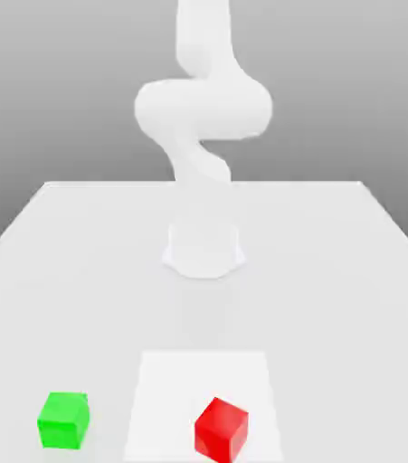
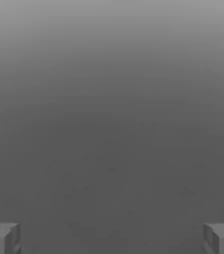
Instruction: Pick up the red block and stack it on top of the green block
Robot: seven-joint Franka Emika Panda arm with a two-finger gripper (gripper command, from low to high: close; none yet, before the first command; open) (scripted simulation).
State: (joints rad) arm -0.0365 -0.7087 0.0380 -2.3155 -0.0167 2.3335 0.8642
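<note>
The red block [image 1: 221, 429] lies near the front edge of the white table [image 1: 80, 271], on a brighter white square patch, turned a little on its base. The green block [image 1: 63, 420] sits apart from it, toward the exterior view's left, at about the same depth. In the hand view my gripper [image 2: 112, 238] is open, its two grey fingertips [image 2: 2, 238] wide apart with nothing between them, looking at plain grey background. The white arm [image 1: 203, 108] rises from its base at the table's middle, far behind both blocks.
The arm's round base [image 1: 204, 250] stands at the table's centre. A bright square patch [image 1: 203, 398] marks the front middle of the table. The table's edges run along the far side and both sides.
</note>
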